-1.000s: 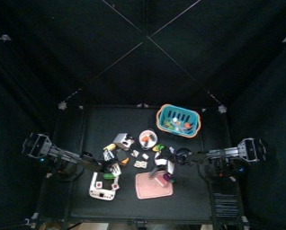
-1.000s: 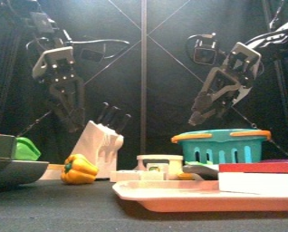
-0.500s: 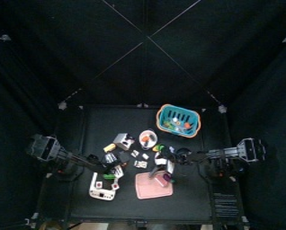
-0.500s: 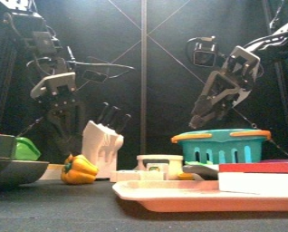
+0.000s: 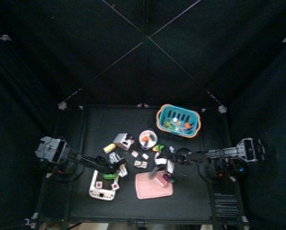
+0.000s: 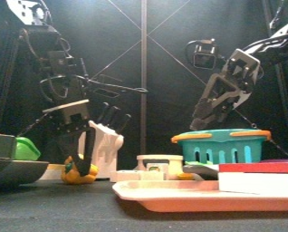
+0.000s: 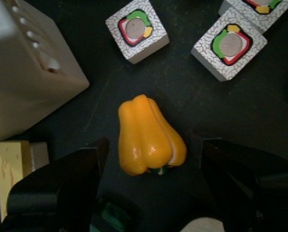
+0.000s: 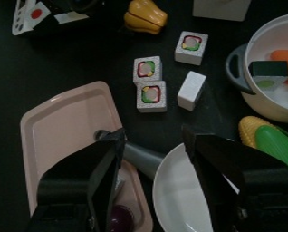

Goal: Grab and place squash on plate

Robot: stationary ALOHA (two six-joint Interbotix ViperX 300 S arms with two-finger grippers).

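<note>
Squash-like orange vegetable is lying on the black counter, directly between the spread fingers of the left gripper, which is hanging low over it with neither finger touching it. In the front view the same orange piece is sitting at the foot of a white knife block, and the left gripper is hovering right above it. The left wrist view is showing the white block close beside the vegetable, and three sushi-printed tiles lying a little farther off.

Over on the other side, the right gripper is hanging high above the counter, in front of a teal basket. Its fingers are standing wide apart and holding nothing. Through the right wrist view, a white plate is showing between those fingers, overlapping a pink tray. Sushi tiles are lying beyond the tray, with a white bowl of play food to one side and a green-and-yellow piece near the plate's rim. The orange vegetable is sitting well apart from the plate, at the far edge of that view.

From above, the pink tray is lying near the front of the counter, and the teal basket is standing toward the back.
</note>
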